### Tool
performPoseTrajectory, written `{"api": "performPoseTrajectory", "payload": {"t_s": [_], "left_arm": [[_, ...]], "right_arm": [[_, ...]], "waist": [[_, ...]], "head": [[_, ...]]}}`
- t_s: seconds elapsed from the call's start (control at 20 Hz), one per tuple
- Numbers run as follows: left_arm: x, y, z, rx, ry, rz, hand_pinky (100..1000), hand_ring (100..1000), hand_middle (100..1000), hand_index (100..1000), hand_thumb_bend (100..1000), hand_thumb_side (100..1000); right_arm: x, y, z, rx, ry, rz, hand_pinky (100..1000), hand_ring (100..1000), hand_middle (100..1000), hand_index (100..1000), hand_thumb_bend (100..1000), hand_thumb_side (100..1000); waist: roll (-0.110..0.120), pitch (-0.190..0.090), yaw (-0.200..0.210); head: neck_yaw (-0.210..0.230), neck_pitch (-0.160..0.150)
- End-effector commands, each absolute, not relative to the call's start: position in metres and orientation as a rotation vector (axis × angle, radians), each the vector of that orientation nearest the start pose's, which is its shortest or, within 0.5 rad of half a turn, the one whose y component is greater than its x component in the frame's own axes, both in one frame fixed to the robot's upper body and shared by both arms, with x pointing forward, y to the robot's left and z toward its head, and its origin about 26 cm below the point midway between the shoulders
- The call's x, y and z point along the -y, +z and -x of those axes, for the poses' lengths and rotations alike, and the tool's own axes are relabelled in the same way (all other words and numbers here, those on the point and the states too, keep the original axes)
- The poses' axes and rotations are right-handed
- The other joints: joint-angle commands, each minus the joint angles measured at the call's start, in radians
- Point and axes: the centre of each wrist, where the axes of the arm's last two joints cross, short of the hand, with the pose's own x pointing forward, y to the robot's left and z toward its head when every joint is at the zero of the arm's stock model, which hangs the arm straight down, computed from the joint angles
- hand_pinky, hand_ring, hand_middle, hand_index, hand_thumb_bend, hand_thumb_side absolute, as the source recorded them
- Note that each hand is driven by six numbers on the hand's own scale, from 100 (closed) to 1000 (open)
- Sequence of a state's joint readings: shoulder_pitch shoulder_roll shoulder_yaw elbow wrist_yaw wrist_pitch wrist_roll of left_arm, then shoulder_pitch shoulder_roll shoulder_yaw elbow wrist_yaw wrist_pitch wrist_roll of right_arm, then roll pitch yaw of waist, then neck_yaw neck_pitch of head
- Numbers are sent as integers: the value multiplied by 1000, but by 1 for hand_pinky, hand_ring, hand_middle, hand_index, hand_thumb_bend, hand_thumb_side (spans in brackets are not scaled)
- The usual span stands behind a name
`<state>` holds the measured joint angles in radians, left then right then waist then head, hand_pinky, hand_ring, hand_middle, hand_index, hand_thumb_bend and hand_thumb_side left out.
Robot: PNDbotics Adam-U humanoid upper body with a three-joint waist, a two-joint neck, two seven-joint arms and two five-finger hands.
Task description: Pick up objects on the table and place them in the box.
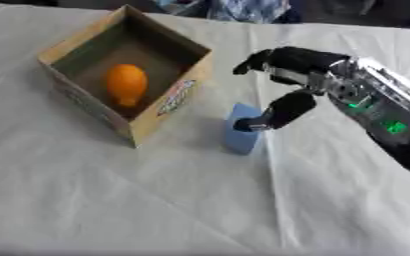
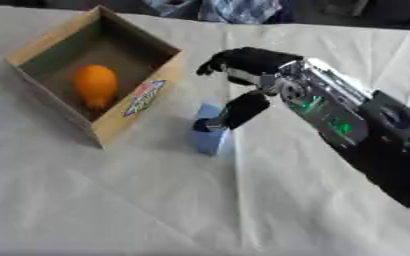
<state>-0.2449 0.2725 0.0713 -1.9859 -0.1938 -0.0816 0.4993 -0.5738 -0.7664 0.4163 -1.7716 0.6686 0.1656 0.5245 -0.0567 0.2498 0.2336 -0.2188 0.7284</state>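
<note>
An open cardboard box (image 1: pixel 150 127) stands at the left on the white cloth, and an orange fruit-like object (image 1: pixel 126 84) lies inside it. A small light-blue block (image 1: pixel 241 139) stands on the table just right of the box's near corner. My right hand (image 1: pixel 300 62) reaches in from the right and hovers over the block. Its thumb (image 1: pixel 283 110) points down and touches the block's top toward its left side. Its fingers (image 1: pixel 252 61) are bent well above the block and apart from it. My left hand shows in neither view.
A white cloth (image 1: pixel 156 200) with folds covers the table. Blue and patterned fabric (image 1: pixel 243 10) lies at the far edge. My right forearm (image 2: pixel 366 135) crosses the right side of the table.
</note>
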Motion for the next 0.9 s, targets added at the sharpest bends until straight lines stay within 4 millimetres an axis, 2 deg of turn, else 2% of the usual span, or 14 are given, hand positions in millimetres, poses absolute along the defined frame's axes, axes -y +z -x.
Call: {"api": "performPoseTrajectory", "payload": {"t_s": [0.05,0.2,0.4,0.65,0.9], "left_arm": [[-277,189,-295,2391,176,-656,605,821,1000,692,267,984],[-277,189,-295,2391,176,-654,606,821,1000,692,267,985],[-277,189,-295,2391,177,-653,605,822,1000,692,266,985],[-277,189,-294,2389,178,-652,605,822,1000,692,265,985],[-276,188,-294,2388,178,-650,606,823,1000,692,264,984]], "right_arm": [[252,217,-345,1387,1674,928,914,925,840,938,571,648],[254,209,-347,1382,1665,969,918,929,844,931,586,600],[255,193,-351,1372,1630,1028,918,930,845,932,579,596],[256,177,-355,1352,1593,1021,916,930,843,939,565,622],[254,167,-358,1323,1593,964,912,927,839,946,521,692]], "waist": [[3,-20,-1],[2,-20,-2],[4,-18,-3],[7,-15,-3],[8,-16,-3]], "head": [[-2,4],[-3,4],[-6,6],[-7,7],[-8,4]]}}
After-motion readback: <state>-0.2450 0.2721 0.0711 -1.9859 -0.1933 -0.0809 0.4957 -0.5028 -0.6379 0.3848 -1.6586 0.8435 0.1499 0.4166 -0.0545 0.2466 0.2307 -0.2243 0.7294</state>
